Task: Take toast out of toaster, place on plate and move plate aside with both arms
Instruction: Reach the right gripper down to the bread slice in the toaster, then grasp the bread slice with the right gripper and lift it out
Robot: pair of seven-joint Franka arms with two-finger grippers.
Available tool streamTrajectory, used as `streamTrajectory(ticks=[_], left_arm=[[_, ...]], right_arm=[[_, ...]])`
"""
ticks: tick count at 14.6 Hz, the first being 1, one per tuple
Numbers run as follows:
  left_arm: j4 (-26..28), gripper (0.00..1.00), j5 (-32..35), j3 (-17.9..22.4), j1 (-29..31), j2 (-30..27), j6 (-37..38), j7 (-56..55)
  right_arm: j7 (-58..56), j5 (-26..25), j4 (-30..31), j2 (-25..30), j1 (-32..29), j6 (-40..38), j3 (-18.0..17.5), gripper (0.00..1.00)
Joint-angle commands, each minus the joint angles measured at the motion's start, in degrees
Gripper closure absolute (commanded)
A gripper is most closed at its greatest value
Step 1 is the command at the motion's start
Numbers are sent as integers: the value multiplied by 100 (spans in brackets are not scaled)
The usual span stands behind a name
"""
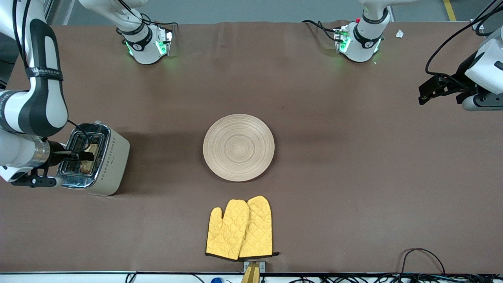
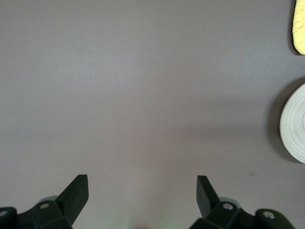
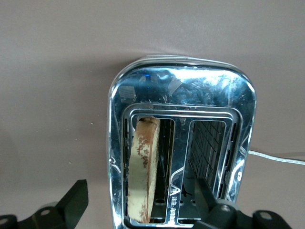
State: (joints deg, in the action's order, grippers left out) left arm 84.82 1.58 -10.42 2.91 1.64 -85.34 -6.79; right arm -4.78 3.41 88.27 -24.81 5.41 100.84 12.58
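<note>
One slice: the square slice of light brown speckled toast [image 3: 141,167] stands on edge in one slot of the boxy cream-sided, chrome-topped toaster [image 1: 103,159], its top crust poking above the slot rim.
Long axis: the slice's top edge runs along the length of the slot, so its two broad faces look toward the slot walls.
Right fingers: the right gripper [image 1: 80,155] hangs directly over the toaster's top, its fingers [image 3: 76,202] spread apart and grasping nothing; in the right wrist view one finger sits outside the chrome shell on the toast's side, the other [image 3: 206,196] over the empty slot, so the slice lies between them and just below.
Key relation: the fingers' closing line crosses the slice's thin dimension, which I judge to be the right alignment for a pinch on the two broad faces once the gripper drops a little.
Nearer arm: the right arm, by far.
Left fingers: the left gripper [image 1: 432,88] waits over bare brown counter [image 1: 353,177] at the left arm's end, well apart from the toaster, fingers [image 2: 76,193] released and empty.
Destination: the round pale wooden plate with ring grooves [image 1: 238,147] lies mid-counter, bare, between the two grippers.
Bystander: two yellow quilted oven mitts [image 1: 239,229] lie nearer the front camera than the plate.
</note>
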Motion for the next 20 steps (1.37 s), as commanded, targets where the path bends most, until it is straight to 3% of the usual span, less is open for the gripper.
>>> streamTrajectory(ticks=[1,6,9,13,20], left_arm=[[-106,0,27,-4,25,12,96,63],[-106,0,18,-4,16,3,105,20],[-106,0,18,5,34,12,97,72],[-106,0,53,5,34,12,96,72],[-97,0,44,5,43,12,105,63]], right_arm=[[-23,72,93,-6,-48,-38,-18,23],[-118,177,156,-15,-66,-47,-18,71],[-225,177,94,-15,-84,-47,-18,88],[-164,177,-125,116,-110,-108,8,89],[-137,186,-152,907,179,-521,-36,88]])
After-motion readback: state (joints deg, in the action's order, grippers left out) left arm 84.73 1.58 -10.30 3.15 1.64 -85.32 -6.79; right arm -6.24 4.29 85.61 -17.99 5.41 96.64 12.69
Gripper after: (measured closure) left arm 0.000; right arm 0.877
